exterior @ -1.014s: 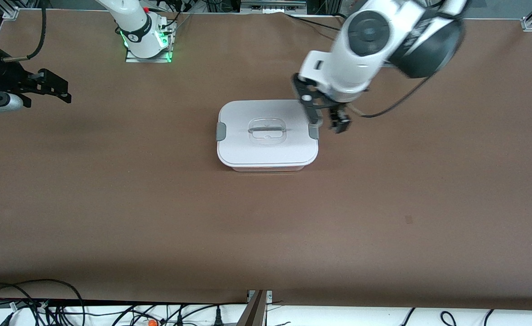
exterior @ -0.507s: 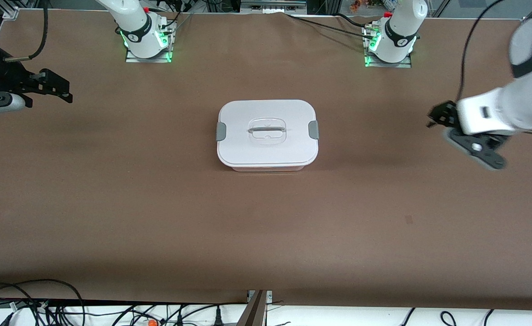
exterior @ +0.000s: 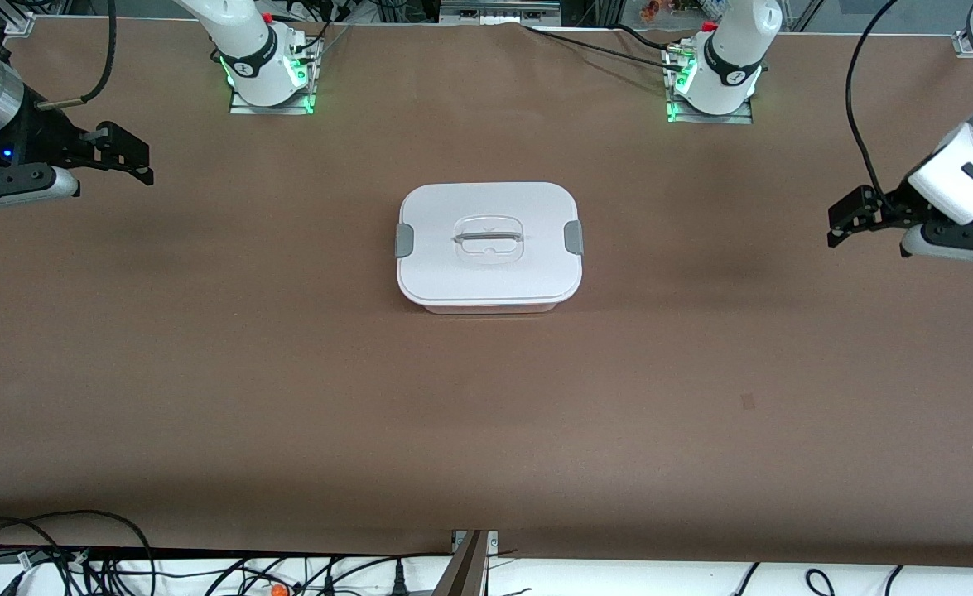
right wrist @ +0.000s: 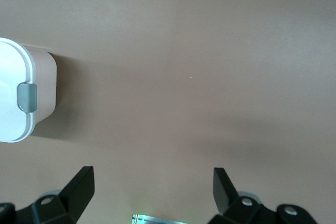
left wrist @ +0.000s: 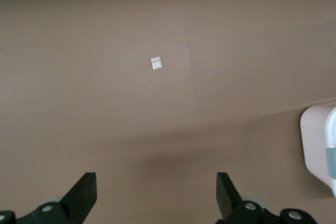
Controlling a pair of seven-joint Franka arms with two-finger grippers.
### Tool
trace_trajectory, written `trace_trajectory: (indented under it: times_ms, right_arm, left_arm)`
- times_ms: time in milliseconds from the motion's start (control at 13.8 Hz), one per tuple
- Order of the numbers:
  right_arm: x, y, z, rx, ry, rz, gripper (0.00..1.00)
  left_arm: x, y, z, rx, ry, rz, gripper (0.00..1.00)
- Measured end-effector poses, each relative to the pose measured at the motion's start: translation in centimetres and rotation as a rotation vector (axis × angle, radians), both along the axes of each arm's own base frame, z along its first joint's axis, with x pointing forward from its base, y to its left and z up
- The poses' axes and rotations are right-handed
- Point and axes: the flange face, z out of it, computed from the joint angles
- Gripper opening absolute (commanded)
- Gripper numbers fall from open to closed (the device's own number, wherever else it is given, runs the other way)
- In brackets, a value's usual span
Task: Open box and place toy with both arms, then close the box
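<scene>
The box [exterior: 488, 244] stands in the middle of the table with its white lid on, a grey clip [exterior: 573, 237] at each end and the clear handle [exterior: 488, 238] in the centre. The toy is out of view. My left gripper [exterior: 846, 219] is open and empty, up over the bare table toward the left arm's end, well apart from the box. My right gripper [exterior: 130, 157] is open and empty over the table's other end. The left wrist view shows its open gripper [left wrist: 155, 195] and the box's end [left wrist: 315, 145]. The right wrist view shows its open gripper [right wrist: 152, 187] and the box's other end [right wrist: 21, 98].
The arm bases [exterior: 267, 74] [exterior: 714, 79] stand with green lights along the table edge farthest from the front camera. Cables [exterior: 80, 555] lie past the nearest edge. A small mark [exterior: 748, 401] sits on the brown table, also in the left wrist view [left wrist: 156, 63].
My left arm has swung away from the box's clip out to the left arm's end of the table. My right gripper has shifted slightly. The box has not moved.
</scene>
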Motion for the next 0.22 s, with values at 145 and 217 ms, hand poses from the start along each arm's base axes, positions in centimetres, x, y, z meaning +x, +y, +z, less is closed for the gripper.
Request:
trace_trajectory:
  times_ms: [145, 217]
  right_arm:
    - [-0.01, -0.01, -0.01, 0.0, 0.001, 0.0, 1.0]
    - [-0.01, -0.01, -0.01, 0.0, 0.001, 0.0, 1.0]
  left_arm:
    - [-0.9, -0.52, -0.05, 0.009, 0.023, 0.011, 1.0]
    - [-1.01, -0.78, -0.14, 0.012, 0.03, 0.009, 1.0]
